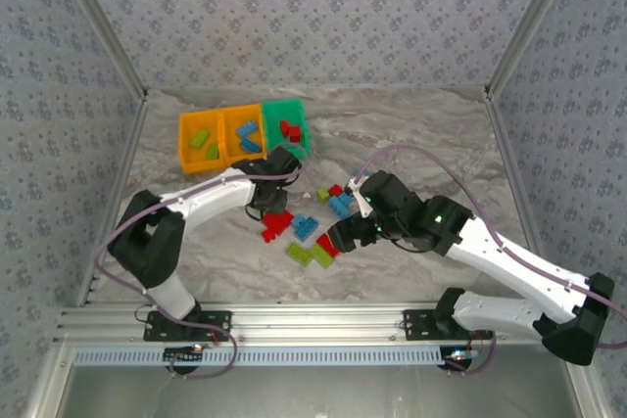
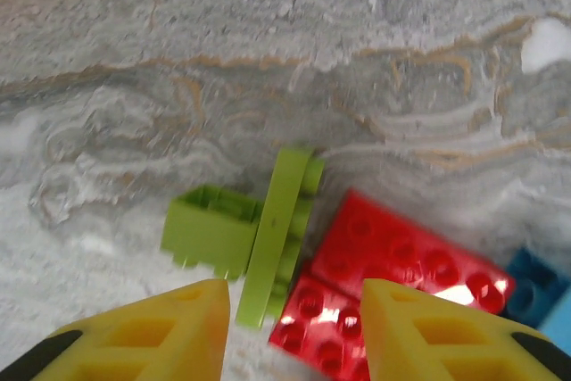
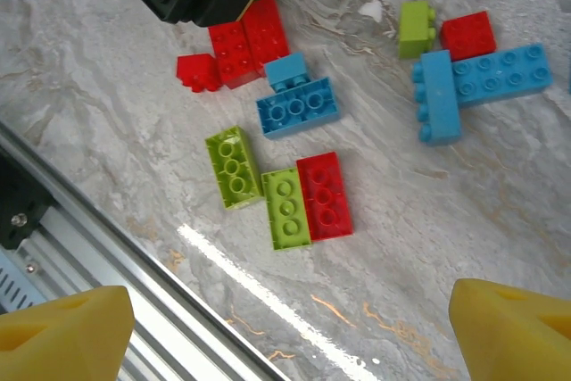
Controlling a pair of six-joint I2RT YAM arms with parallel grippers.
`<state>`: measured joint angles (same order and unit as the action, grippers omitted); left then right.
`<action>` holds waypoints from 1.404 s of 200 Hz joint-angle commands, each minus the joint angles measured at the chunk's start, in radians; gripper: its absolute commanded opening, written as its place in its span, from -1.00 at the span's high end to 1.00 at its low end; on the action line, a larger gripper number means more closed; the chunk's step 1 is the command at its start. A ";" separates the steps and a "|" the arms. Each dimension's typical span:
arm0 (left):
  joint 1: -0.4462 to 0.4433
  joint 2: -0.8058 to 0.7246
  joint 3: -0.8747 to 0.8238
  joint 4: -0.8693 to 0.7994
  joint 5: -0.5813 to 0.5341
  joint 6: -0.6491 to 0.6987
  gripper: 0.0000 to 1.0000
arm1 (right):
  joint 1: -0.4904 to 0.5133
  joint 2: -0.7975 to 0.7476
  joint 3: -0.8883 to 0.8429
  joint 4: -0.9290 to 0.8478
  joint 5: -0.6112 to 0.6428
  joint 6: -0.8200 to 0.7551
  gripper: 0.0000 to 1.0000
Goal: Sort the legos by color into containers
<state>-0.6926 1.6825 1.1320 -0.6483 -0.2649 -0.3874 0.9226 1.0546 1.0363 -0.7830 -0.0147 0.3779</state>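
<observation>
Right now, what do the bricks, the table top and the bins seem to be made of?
Bricks: hard moulded plastic, glossy; bright light spots sit on the red studs.
Table top: looks like grey veined marble, perhaps only a printed sheet; smooth, it reflects a light streak.
Bins: probably plastic, plain orange and green; finish too small to judge.

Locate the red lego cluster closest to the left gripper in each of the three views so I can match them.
Top external: the red lego cluster sits just left of and below frame centre.
Left wrist: lower right of the frame, next to the lime legos.
Right wrist: near the top, left of centre.
Shared landmark: the small blue lego right beside the cluster.
</observation>
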 commanded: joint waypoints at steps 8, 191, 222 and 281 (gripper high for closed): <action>0.008 0.069 0.056 0.094 -0.052 0.072 0.26 | 0.000 -0.009 -0.014 0.000 0.065 0.032 -0.88; 0.013 0.113 0.017 0.110 -0.062 0.035 0.64 | -0.002 0.008 -0.037 0.022 0.102 0.086 -0.88; 0.040 -0.021 0.052 0.109 -0.070 0.046 0.76 | 0.009 0.006 -0.045 0.096 0.076 0.107 -0.88; 0.349 -0.100 0.179 0.185 -0.126 0.015 0.84 | 0.014 0.002 -0.038 0.142 0.146 0.144 -0.88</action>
<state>-0.4801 1.5768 1.2625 -0.5068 -0.3466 -0.3477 0.9302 1.0592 0.9924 -0.6571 0.0837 0.4892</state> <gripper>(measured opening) 0.159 0.942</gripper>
